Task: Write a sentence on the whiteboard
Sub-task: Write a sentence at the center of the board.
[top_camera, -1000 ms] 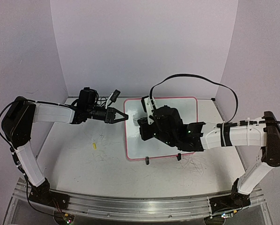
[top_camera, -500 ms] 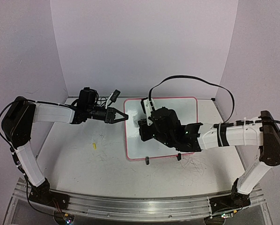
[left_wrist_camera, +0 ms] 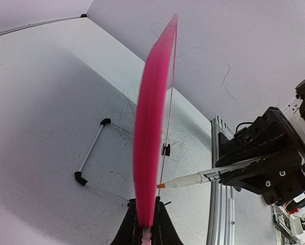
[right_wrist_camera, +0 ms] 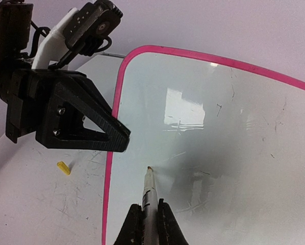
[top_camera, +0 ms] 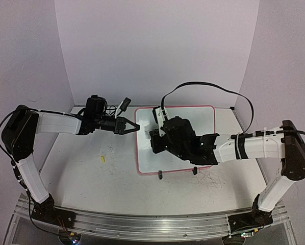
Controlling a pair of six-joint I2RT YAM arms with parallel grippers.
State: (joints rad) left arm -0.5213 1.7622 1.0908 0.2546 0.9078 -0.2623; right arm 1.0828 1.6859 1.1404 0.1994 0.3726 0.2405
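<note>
The whiteboard [top_camera: 203, 121], white with a pink rim, stands tilted at the table's middle. My left gripper [top_camera: 136, 127] is shut on its left edge; in the left wrist view [left_wrist_camera: 146, 224] the pink rim [left_wrist_camera: 151, 117] runs edge-on up from the jaws. My right gripper [top_camera: 153, 143] hovers over the board's left half, shut on a white marker [right_wrist_camera: 150, 196]. The marker's orange tip [right_wrist_camera: 149, 167] is at the board surface [right_wrist_camera: 229, 127], close to the left rim. The marker also shows in the left wrist view [left_wrist_camera: 193, 179]. I can make out no pale-yellow sentence, only faint scratches and glare.
A small yellow cap [top_camera: 102, 158] lies on the table left of the board, also seen in the right wrist view [right_wrist_camera: 64, 168]. Two black clip feet [top_camera: 160, 175] [top_camera: 195, 171] sit at the board's near edge. A wire stand [left_wrist_camera: 91, 153] is behind the board. Grey walls enclose the table.
My right gripper with the marker has shifted slightly left across the board. My left gripper has not moved.
</note>
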